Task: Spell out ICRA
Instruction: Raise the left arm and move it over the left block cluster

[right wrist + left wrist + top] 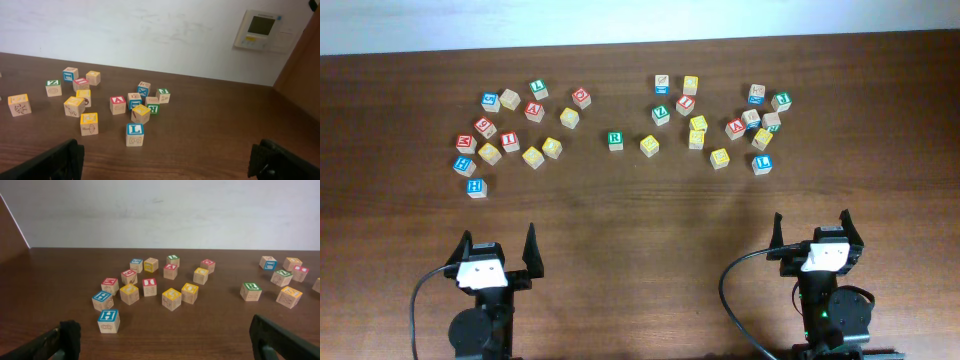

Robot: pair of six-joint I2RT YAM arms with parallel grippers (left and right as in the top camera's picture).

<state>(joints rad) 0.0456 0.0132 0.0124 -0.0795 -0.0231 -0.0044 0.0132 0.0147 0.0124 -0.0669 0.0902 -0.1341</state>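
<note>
Bench (640, 220): brown wood, lettered cubes scattered over it. Left hand (498, 238) and right hand (812, 220): both spread wide, holding nothing, well apart from R on its near side. R (615, 140), green, stands alone. I (510, 141), red, lies left of R in a cluster. A (735, 128), red, lies right of R in a cluster. C cannot be told among the yellow cubes.

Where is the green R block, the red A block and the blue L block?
green R block (615, 138): overhead view, its green-edged top face.
red A block (118, 102): right wrist view, its lettered top face.
blue L block (134, 130): right wrist view, its lettered top face.
</note>
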